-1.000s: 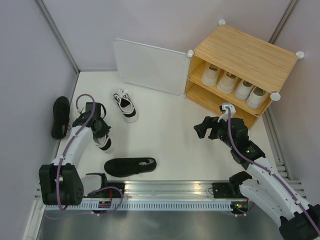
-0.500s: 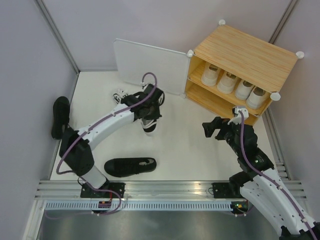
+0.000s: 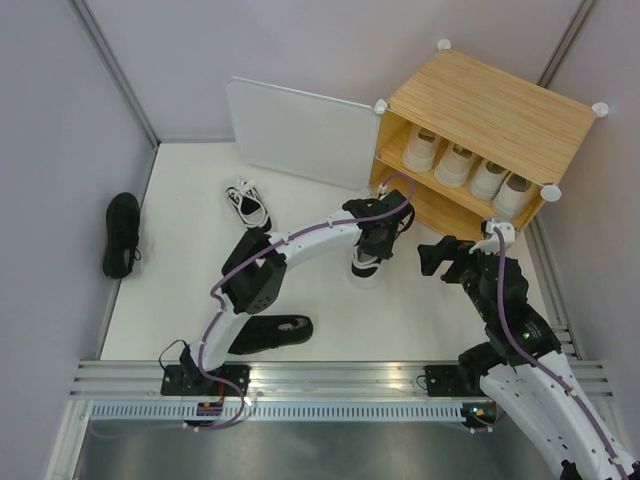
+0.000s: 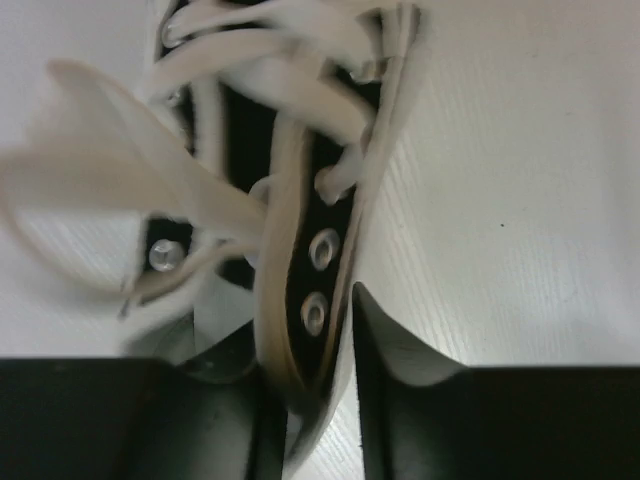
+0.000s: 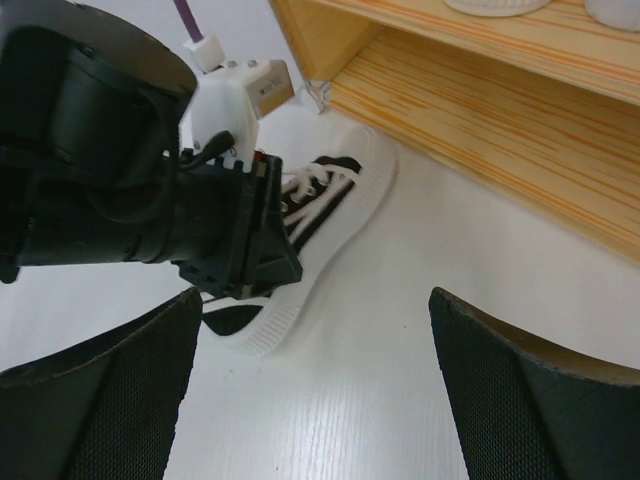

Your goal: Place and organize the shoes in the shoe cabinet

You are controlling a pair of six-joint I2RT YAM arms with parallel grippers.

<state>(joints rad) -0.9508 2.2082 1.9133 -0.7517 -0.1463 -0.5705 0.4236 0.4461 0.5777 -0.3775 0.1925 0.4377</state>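
White-and-black sneaker (image 3: 365, 266) on the floor in front of the shoe cabinet (image 3: 490, 110).

Left gripper (image 4: 312, 345) straddles the sneaker's eyelet edge, one finger close on each side; whether the pincer pinches it or stands loose cannot be told. The sneaker rests sole-down on the white floor (image 3: 330, 300), just beside the open cabinet, toe toward the lower shelf (image 3: 440, 206). Right gripper (image 5: 315, 300) is spread wide and holds nothing, near the sneaker. Four white shoes (image 3: 465, 165) stand in a row on the upper shelf. A second trimmed sneaker (image 3: 248, 203) lies near the door panel (image 3: 300, 130). Two black shoes (image 3: 122, 233) lie well apart.
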